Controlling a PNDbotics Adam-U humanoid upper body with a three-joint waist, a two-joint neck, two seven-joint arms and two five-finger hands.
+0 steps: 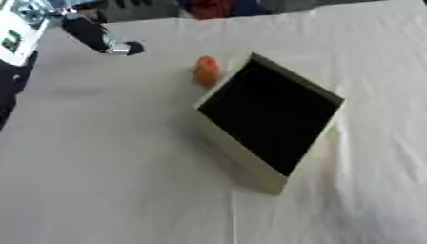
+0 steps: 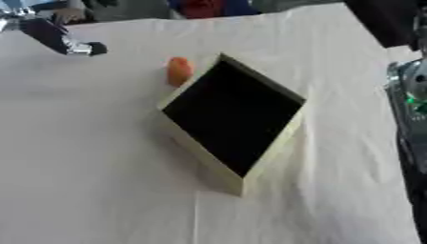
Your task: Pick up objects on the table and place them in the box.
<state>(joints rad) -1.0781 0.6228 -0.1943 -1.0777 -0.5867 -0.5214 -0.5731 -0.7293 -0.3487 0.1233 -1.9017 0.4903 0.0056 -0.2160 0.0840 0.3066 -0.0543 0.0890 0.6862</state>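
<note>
A shallow cream box [image 1: 238,151] with a black inside [image 1: 271,112] lies askew in the middle of the white cloth. An orange rounded object [image 1: 207,70] rests on the cloth against the box's far left wall, outside it. My left arm, black with a silver joint, comes in from the upper left corner. Its hand [image 1: 127,48] hovers over the cloth, well to the left of the orange object and apart from it. The right hand shows at the right edge of the right eye view.
The white cloth [image 1: 100,171] covers the whole table, with wrinkles on the right side. The silver and dark right hand has a green spot [image 2: 410,95]. A white part of my left arm shows in the upper left corner of the left eye view.
</note>
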